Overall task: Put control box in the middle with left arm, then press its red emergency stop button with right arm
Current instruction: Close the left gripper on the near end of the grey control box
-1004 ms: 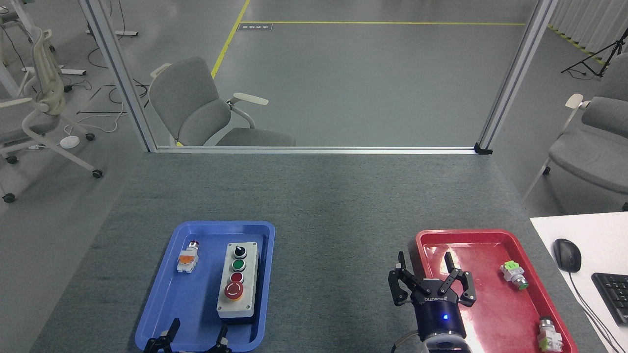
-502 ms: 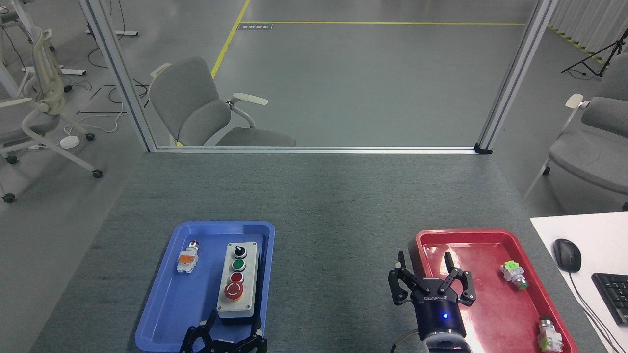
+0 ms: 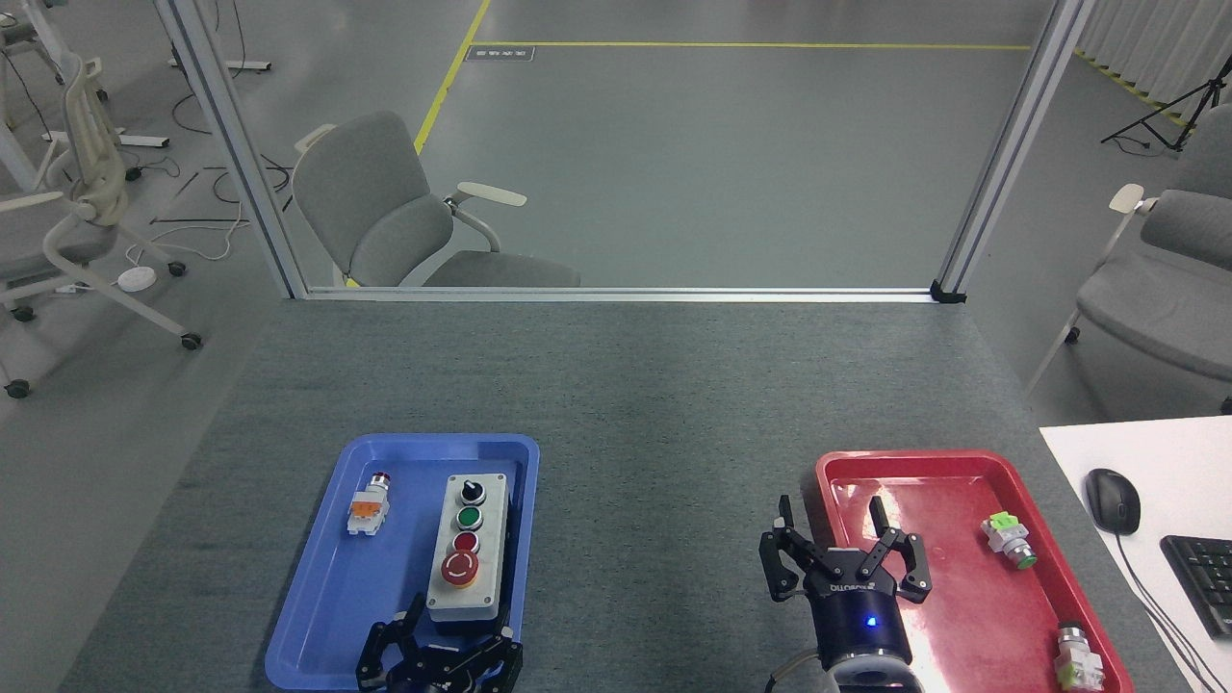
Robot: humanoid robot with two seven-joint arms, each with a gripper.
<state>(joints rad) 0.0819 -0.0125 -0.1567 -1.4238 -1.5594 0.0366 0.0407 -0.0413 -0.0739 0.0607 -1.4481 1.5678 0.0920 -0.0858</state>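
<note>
While the control box [image 3: 468, 546] lies lengthwise in the right half of the blue tray [image 3: 327, 577], its row of controls runs from a black knob [image 3: 472, 491] at the far end through a green button [image 3: 469, 518] and a small red button [image 3: 466, 541] to the red emergency stop button [image 3: 460, 568] nearest the robot. Beside it in the tray's left half, apart from the box, lies a small orange-and-white part [image 3: 368, 505] with a red tip. At the tray's near edge the left end effector [image 3: 450, 628] sits low in the view, its dark fingers [image 3: 409, 616] spread apart on either side of the box's near end; I cannot tell whether they touch it. Bare grey desk [image 3: 654, 433] stretches between the two trays. On the right, the right end effector [image 3: 835, 527] hangs over the left rim of the red tray [image 3: 953, 597], fingers splayed wide with nothing between them and a blue light showing on its body. Two small push-button parts lie in the red tray, one green-tipped [image 3: 1008, 539] near the far right side, one [image 3: 1076, 654] at the near right corner. A white surface with a mouse [image 3: 1113, 500] and a keyboard [image 3: 1203, 577] stands just right of the desk.
</note>
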